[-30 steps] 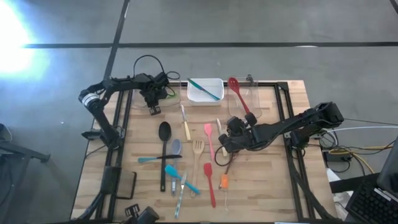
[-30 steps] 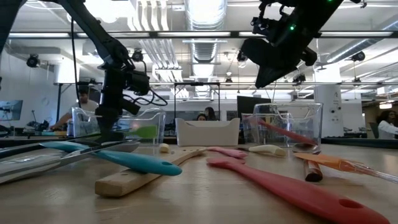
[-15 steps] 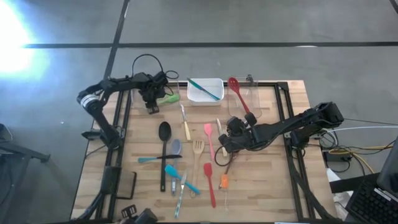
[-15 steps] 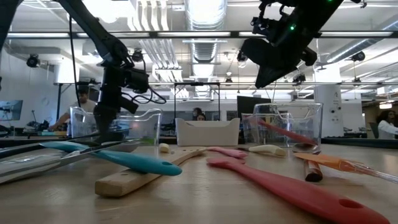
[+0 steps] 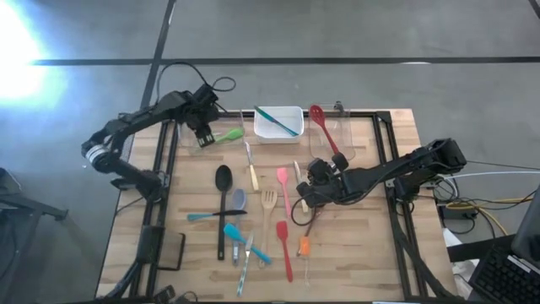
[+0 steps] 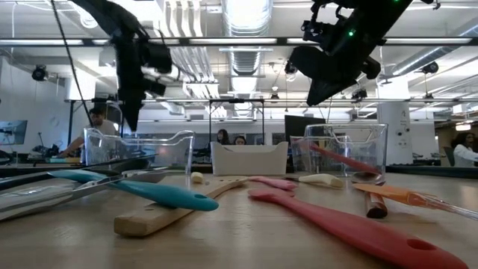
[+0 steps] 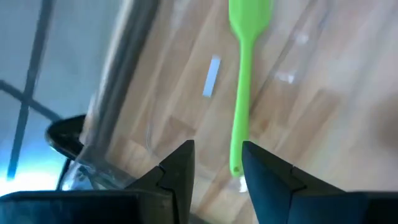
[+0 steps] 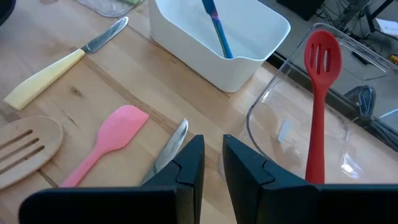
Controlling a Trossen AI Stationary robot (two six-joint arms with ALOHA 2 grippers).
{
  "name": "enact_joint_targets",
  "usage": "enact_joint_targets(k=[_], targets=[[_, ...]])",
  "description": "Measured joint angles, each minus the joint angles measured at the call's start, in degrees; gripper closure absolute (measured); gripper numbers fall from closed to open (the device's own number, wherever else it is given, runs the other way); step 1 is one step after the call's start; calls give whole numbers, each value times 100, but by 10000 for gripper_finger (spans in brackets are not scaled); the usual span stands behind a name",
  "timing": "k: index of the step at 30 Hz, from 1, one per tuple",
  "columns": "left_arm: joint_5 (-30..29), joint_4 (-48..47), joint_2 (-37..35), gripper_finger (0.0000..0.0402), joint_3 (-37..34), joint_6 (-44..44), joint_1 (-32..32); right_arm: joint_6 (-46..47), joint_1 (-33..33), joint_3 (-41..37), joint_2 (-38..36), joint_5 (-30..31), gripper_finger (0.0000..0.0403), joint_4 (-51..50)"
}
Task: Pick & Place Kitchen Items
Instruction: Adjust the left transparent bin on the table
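Observation:
A green spatula (image 5: 224, 135) (image 7: 242, 93) lies in the clear tub (image 5: 192, 142) at the table's far left, its head toward the white tub. My left gripper (image 5: 203, 135) (image 7: 217, 168) hangs open above that tub, touching nothing. My right gripper (image 5: 305, 197) (image 8: 212, 163) hovers shut and empty over the table's middle right, above a butter knife (image 8: 171, 146). Several more utensils lie on the table: a black spoon (image 5: 222, 203), a wooden fork (image 5: 268, 211), a pink spatula (image 5: 284, 190) and a red spatula (image 5: 285, 249).
A white tub (image 5: 263, 131) at the far middle holds a teal utensil (image 5: 280, 121). A second clear tub (image 5: 344, 127) to its right holds a red slotted spoon (image 8: 318, 93). People show in the room beyond the table's far edge.
My left gripper has let go of the green spatula and risen out of the far-left clear tub, tipping a little. The spatula stays lying in the tub. My right arm has kept still.

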Motion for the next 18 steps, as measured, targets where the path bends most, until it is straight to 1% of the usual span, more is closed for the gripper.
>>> enact_joint_targets(k=[5,8,13,18], targets=[[678,-65,-850,266,10,-544,-150,0,0,0,0,0,349,0],[960,-362,-1300,266,10,-876,-250,0,0,0,0,0,351,0],[1012,-1087,-1836,266,-104,-1231,-511,1,0,0,0,2,349,6],[991,-1755,-1990,266,-664,-1593,-786,11,0,0,0,2,351,17]])
